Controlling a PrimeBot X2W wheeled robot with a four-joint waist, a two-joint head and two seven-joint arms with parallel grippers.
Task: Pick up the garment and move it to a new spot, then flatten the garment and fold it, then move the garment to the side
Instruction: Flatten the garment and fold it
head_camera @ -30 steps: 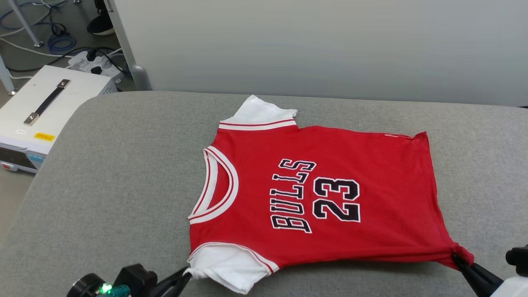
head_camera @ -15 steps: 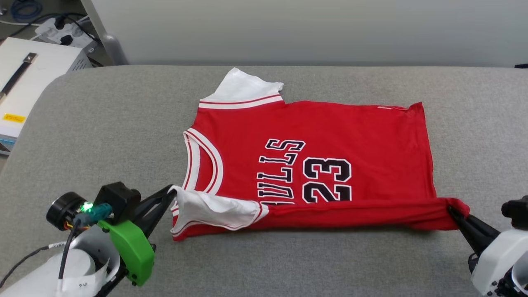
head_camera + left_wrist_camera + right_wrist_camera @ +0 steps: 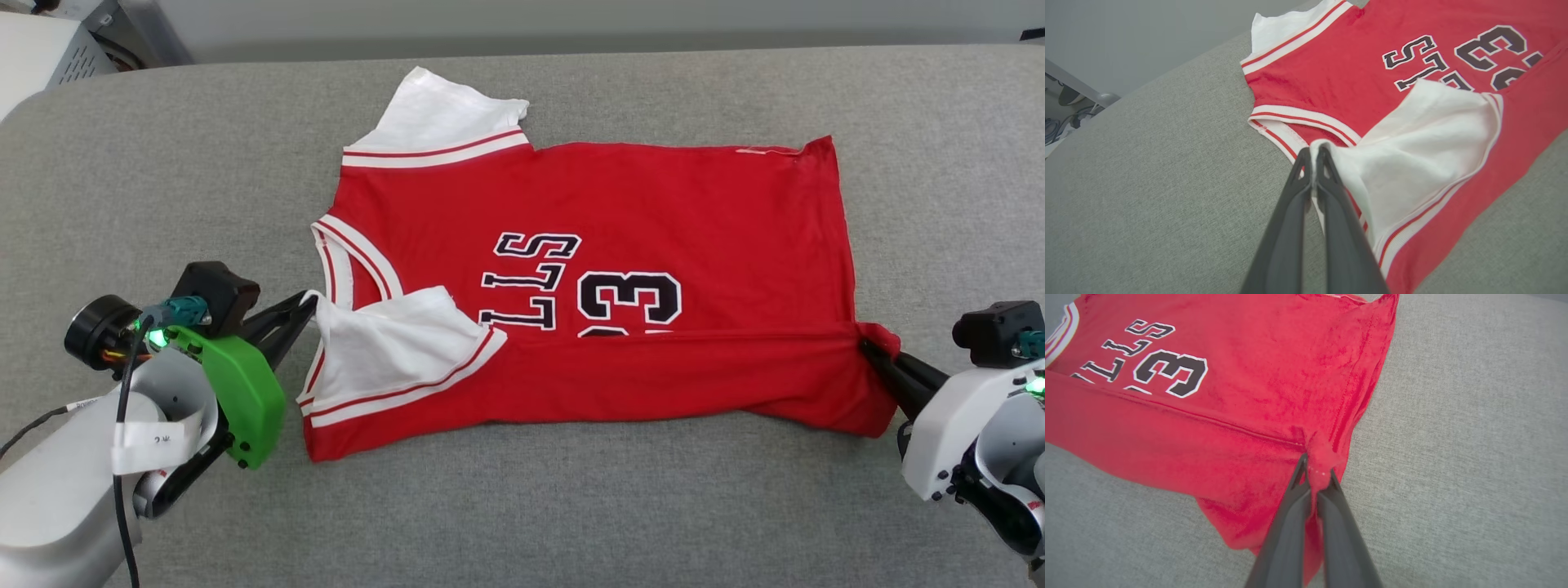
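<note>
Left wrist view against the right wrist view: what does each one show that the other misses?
Left wrist view: the left gripper shut on a folded-over white sleeve, plus the striped neckline. Right wrist view: the right gripper shut on the red hem corner. Both: the red shirt, its number 3 and the grey surface.

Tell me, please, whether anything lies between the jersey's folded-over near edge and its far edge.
Nothing visible does: the far half of the garment lies bare, and the left gripper and right gripper each pinch a near corner.
</note>
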